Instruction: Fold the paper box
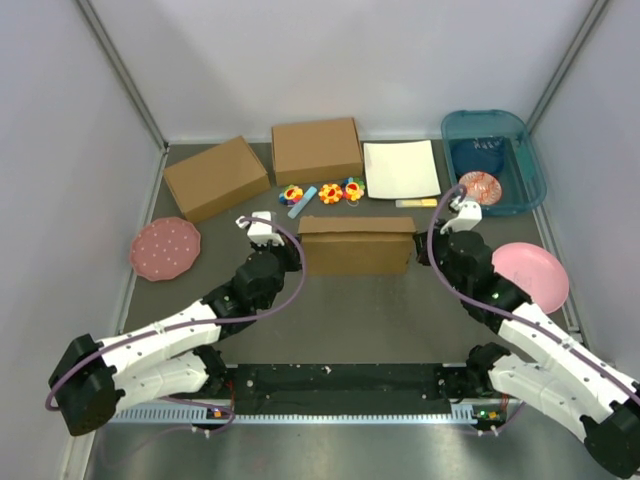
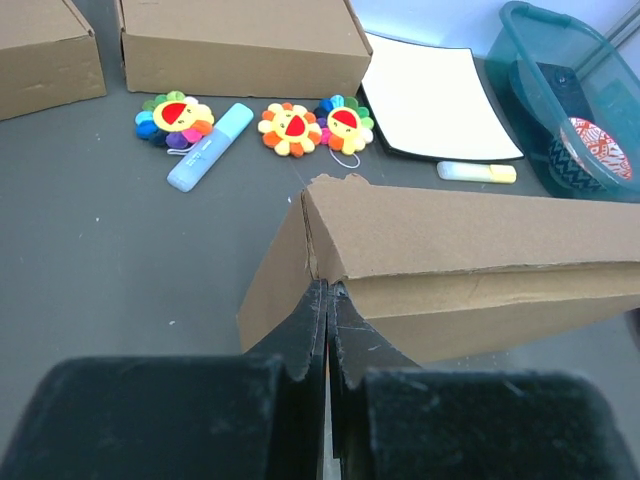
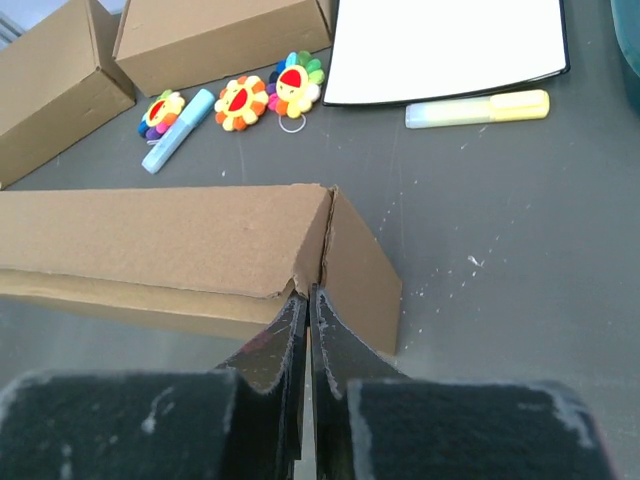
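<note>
Grey worktop (image 1: 380, 320), paper box (image 1: 356, 245) at centre, lid down. Left claw (image 2: 327, 292), right claw (image 3: 306, 298) both pressed together, empty, tips at end corner seams. Press both ends evenly; avoid skewing.

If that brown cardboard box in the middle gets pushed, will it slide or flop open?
The folded brown corrugated-cardboard box probably slides easily, being thin-walled and shallow. Its panels look stiff, but the corner seam gapes, so flaps may spring open.
</note>
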`<state>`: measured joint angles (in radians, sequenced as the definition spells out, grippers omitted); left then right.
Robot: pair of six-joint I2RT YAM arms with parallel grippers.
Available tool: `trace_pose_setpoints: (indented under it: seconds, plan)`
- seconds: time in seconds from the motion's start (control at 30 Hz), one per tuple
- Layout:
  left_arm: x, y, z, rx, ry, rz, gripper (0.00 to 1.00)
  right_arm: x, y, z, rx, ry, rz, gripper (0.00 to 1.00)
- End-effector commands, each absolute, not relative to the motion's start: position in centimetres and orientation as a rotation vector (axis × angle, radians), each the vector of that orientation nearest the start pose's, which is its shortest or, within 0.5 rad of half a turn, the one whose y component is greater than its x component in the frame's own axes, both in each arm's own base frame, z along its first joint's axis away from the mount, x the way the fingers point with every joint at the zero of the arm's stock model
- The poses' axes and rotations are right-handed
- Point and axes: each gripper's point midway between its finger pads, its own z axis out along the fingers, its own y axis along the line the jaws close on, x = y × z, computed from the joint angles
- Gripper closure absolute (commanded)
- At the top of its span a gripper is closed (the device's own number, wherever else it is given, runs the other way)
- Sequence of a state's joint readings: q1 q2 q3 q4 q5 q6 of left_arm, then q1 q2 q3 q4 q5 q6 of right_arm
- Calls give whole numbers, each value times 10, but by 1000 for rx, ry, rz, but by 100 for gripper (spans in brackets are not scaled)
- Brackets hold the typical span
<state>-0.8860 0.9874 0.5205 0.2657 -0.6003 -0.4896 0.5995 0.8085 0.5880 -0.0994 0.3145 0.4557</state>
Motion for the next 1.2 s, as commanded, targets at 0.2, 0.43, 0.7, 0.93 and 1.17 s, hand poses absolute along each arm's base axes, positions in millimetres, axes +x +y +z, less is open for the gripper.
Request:
trace_pose_setpoints:
  seconds: [0.2,0.43,0.7,0.93,1.17]
  plan:
    - [259,-202,125,54,1990,-336,100,260,138,247,56,1892,438,76]
    - [262,-201,132,44,1980,-320,100,281,150,292,22,1814,445,76]
    - [260,-202,127,51,2007,-325,84,294,163,225,8,1948,404,90]
    - [246,-198,156,114,1982,-382,49,282,152,172,59,2029,370,92]
    - [238,-188,230,73,1808,-508,46,288,154,175,51,2030,355,92]
